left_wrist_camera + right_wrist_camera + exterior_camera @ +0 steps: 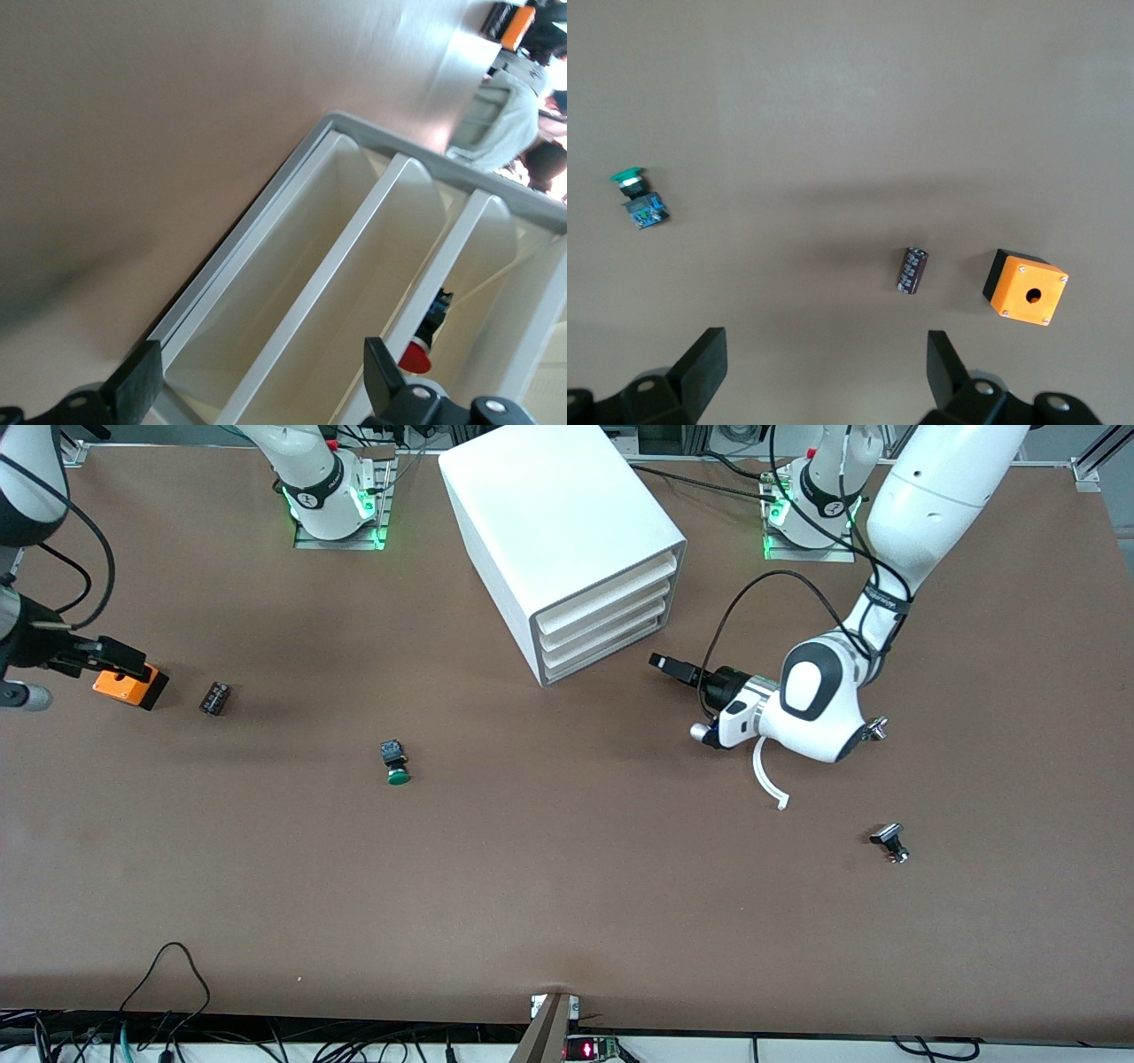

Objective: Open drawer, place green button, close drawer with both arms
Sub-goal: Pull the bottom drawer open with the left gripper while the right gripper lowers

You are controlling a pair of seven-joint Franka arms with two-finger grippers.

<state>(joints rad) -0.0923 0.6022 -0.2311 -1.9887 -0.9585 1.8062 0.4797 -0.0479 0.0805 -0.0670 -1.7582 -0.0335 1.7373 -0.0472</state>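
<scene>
The white cabinet (567, 522) stands between the arm bases, with all four drawer fronts shut. The bottom drawer (611, 653) is the one next to the table; it also shows in the left wrist view (283, 301). My left gripper (663, 662) is open and empty, level with the lower fronts and a short gap away; in its wrist view (259, 381) the jaws span the lowest fronts. The green-capped button (396, 764) lies on the table nearer the front camera than the cabinet, and shows in the right wrist view (636, 199). My right gripper (131, 662) is open and empty over the orange box.
An orange box (131, 686) and a small black cylinder (214, 698) lie toward the right arm's end. A small black-and-silver part lies toward the left arm's end. A small red-and-dark part (421, 341) shows in an upper drawer's recess.
</scene>
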